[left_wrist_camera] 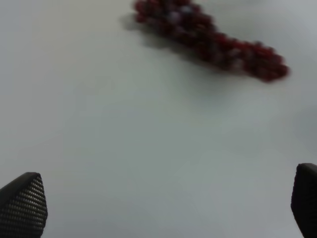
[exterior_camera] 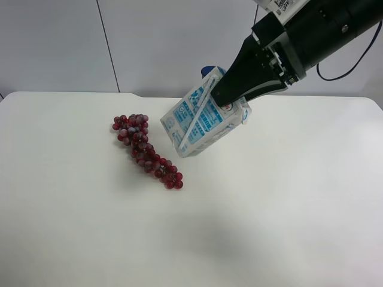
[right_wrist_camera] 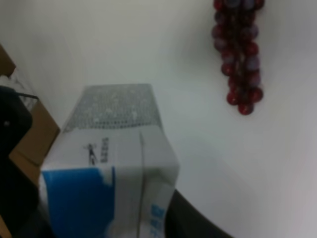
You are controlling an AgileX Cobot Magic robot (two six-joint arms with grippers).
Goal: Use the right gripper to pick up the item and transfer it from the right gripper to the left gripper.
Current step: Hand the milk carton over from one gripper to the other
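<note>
Black fingers of the right tool (exterior_camera: 226, 97) are clamped on the upper end of the carton (exterior_camera: 200, 122), one on each side. They hold it in the air above the surface (exterior_camera: 287, 197), tilted so that its far end hangs lower, toward the grapes (exterior_camera: 146, 150). The right wrist view shows the same grip, with the carton filling the near part of the picture between two dark fingers.

The carton is white with light-blue print and has a small round mark close to the fingers. There is writing in the blue panels, but it is too small to read. A short line of dark characters seen from the wrist is too blurred to read. The fingers cover the gripped end, so I cannot tell whether the carton is sealed or what it holds.

Just behind the carton a blue cap (exterior_camera: 209, 70) peeks out. The red grapes lie on the surface beside the carton's lower end, apart from it.

The left tool (left_wrist_camera: 163, 208) shows only in its own wrist view. Its two textured fingertips stand wide apart above the surface, with the grapes farther off.
</note>
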